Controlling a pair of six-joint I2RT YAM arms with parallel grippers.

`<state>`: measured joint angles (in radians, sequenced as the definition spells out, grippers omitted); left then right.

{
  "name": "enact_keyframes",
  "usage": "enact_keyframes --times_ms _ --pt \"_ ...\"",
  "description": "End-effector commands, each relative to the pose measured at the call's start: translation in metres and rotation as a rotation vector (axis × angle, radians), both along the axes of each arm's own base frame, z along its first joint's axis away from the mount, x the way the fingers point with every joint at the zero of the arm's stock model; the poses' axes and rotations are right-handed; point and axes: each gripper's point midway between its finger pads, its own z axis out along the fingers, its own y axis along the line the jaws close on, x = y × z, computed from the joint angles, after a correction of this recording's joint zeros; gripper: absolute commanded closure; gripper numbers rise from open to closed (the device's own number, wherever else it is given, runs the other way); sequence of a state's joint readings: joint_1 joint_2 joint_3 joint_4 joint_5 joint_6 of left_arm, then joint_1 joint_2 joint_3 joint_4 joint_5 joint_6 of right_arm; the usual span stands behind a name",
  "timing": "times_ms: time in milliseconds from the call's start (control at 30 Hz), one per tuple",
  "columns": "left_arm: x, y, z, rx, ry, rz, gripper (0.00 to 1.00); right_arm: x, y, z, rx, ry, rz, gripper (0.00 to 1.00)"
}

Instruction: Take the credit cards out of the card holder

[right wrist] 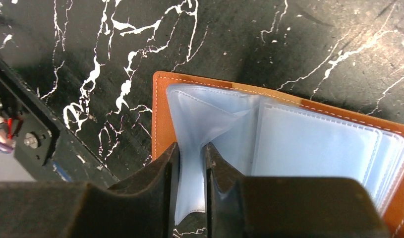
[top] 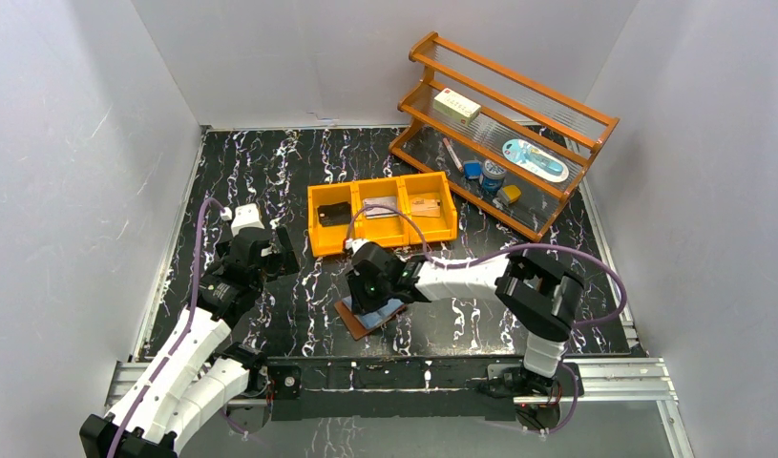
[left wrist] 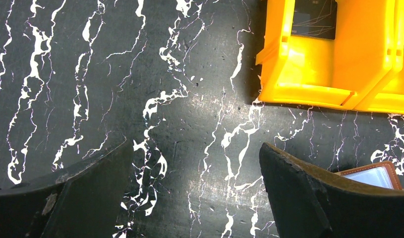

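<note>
The card holder [top: 366, 318], a brown wallet, lies open on the table near the front. Its pale blue plastic sleeves [right wrist: 309, 144] face up inside the brown leather cover [right wrist: 160, 104]. I see no card in the sleeves. My right gripper [right wrist: 190, 151] is shut on one raised sleeve at the wallet's left side; in the top view it [top: 370, 289] hovers over the wallet. Credit cards lie in the orange bin: a dark one [top: 335, 213], a silvery-grey one [top: 380, 206] and a tan one [top: 425, 205]. My left gripper [left wrist: 195, 153] is open and empty over bare table, left of the wallet's corner [left wrist: 375, 174].
The orange three-compartment bin [top: 382, 232] stands just behind the wallet; its front wall [left wrist: 328, 74] is close ahead of my left gripper [top: 273, 253]. A wooden rack [top: 504, 129] with small items stands at the back right. White walls enclose the table.
</note>
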<state>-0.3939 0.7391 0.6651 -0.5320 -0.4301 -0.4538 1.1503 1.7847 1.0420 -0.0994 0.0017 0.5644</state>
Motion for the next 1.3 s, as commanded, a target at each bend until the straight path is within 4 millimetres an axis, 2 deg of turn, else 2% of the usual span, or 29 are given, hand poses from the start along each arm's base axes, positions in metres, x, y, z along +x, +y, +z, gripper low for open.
enact_keyframes --times_ms 0,67,100,233,433,633,767,900,967,1100,1267 --pt "0.004 0.003 0.013 -0.005 -0.028 0.021 0.02 -0.004 -0.001 0.008 0.114 0.123 -0.014 0.72" --pt "0.004 0.003 0.013 -0.005 -0.027 0.020 0.02 0.000 -0.004 0.007 0.150 0.174 -0.044 0.77" --pt "0.004 0.003 0.013 -0.005 -0.027 0.020 0.02 0.004 -0.002 0.018 0.202 0.180 -0.053 0.81" --pt "0.004 0.003 0.013 -0.005 -0.028 0.020 0.02 0.009 -0.003 0.031 0.319 0.259 -0.092 0.89" --pt "0.004 0.002 0.013 -0.005 -0.026 0.018 0.02 0.015 -0.004 0.045 0.408 0.312 -0.145 0.92" --pt "0.004 0.003 0.012 -0.004 -0.025 0.019 0.02 0.024 -0.012 0.046 0.424 0.341 -0.268 0.90" --pt "0.004 0.002 0.011 -0.004 -0.017 0.016 0.02 0.029 -0.021 0.043 0.422 0.345 -0.366 0.80" --pt "0.005 0.002 0.010 -0.004 -0.011 0.016 0.02 0.032 -0.030 0.040 0.387 0.314 -0.396 0.59" --pt "0.005 0.000 0.010 -0.006 -0.010 0.008 0.02 0.033 -0.031 0.049 0.406 0.282 -0.374 0.51" --pt "0.006 -0.003 0.008 -0.013 0.002 -0.011 0.02 0.038 -0.034 0.072 0.421 0.198 -0.342 0.47" --pt "0.007 -0.010 0.005 -0.023 0.018 -0.047 0.02 0.055 -0.058 0.091 0.360 0.047 -0.407 0.39"
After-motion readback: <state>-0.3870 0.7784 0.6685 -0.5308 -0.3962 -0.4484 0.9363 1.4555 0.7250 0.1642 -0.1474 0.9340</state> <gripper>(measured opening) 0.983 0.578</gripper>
